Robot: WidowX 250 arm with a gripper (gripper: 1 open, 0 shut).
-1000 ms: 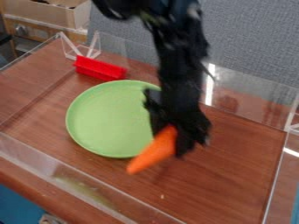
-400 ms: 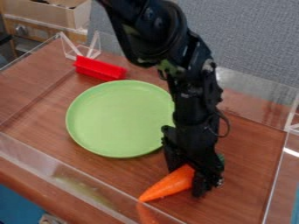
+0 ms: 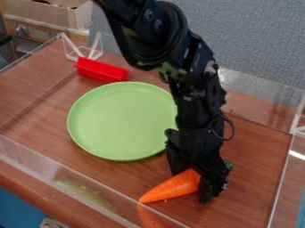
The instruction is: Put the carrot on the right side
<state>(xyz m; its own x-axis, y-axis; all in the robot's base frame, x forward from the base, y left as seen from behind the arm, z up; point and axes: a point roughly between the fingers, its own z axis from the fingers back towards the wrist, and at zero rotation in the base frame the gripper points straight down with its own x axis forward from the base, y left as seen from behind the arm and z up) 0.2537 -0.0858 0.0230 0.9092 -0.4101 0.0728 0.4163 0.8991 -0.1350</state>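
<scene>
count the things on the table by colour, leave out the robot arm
orange: 1, the carrot
green: 1, the plate
red: 1, the block
total: 3

One carrot (image 3: 170, 187), one green plate (image 3: 120, 121) and one red block (image 3: 102, 70) are on the desk (image 3: 60, 107). There is one robot arm (image 3: 161, 40), with one tool (image 3: 205, 183) at its end.
</scene>
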